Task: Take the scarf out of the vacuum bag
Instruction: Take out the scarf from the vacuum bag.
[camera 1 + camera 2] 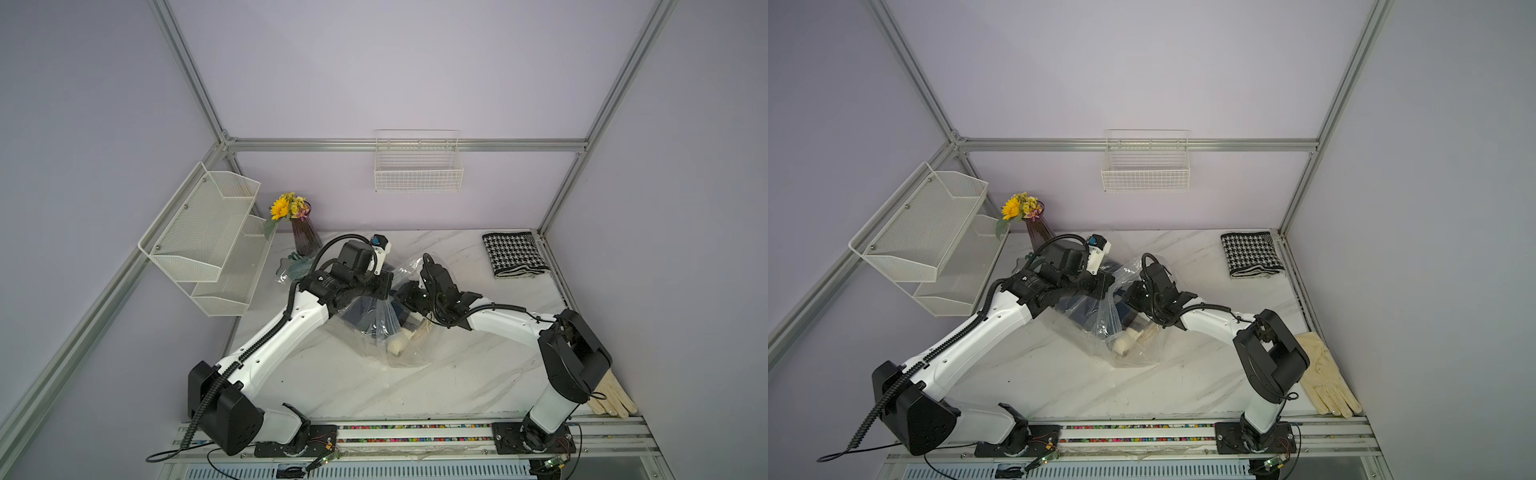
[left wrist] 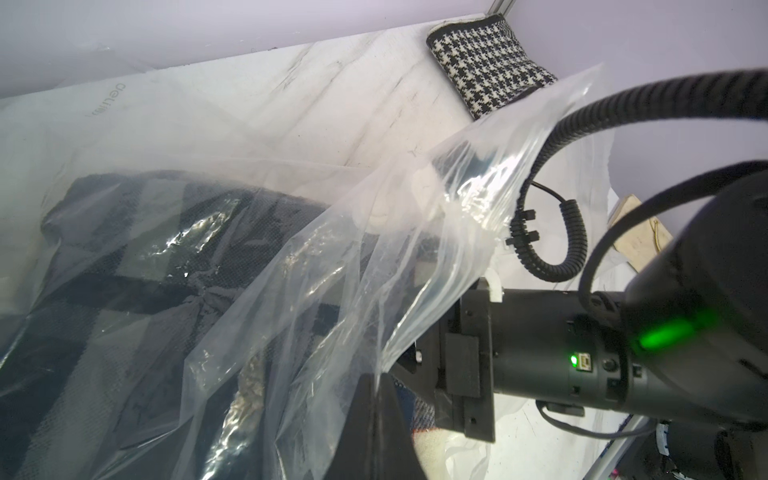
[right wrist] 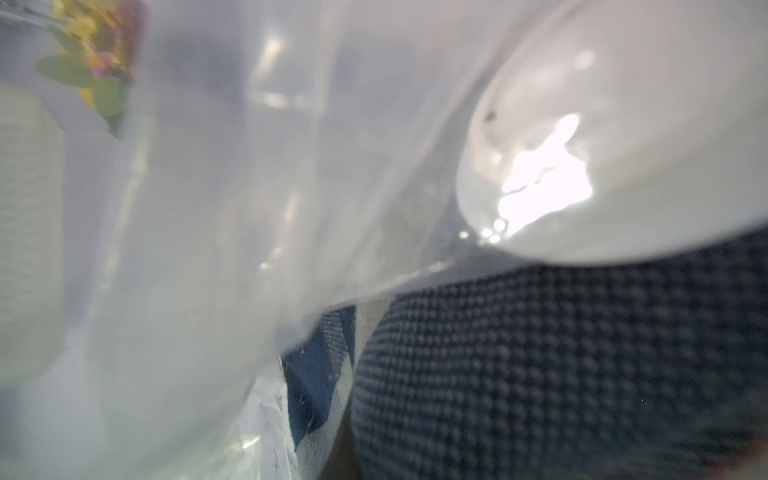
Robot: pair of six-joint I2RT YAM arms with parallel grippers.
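A white marble table [image 1: 415, 386] is pictured with the vacuum bag [image 1: 401, 349] lying crumpled at its middle, between the two arms. A dark blue checked scarf [image 2: 124, 270] with a cream fringe is seen enclosed in the vacuum bag. A folded houndstooth cloth [image 1: 515, 254] is laid flat beyond the bag, toward the right arm's side and well apart from it. Pale gloves [image 1: 1325, 374] are seen on that same side, nearer the arm bases than the bag. The left gripper [image 2: 377, 386] is closed tight, with the bag's clear film pinched and raised. The right gripper [image 1: 400, 293] is buried in the bag's mouth and closed against the scarf; whether cloth is held cannot be told
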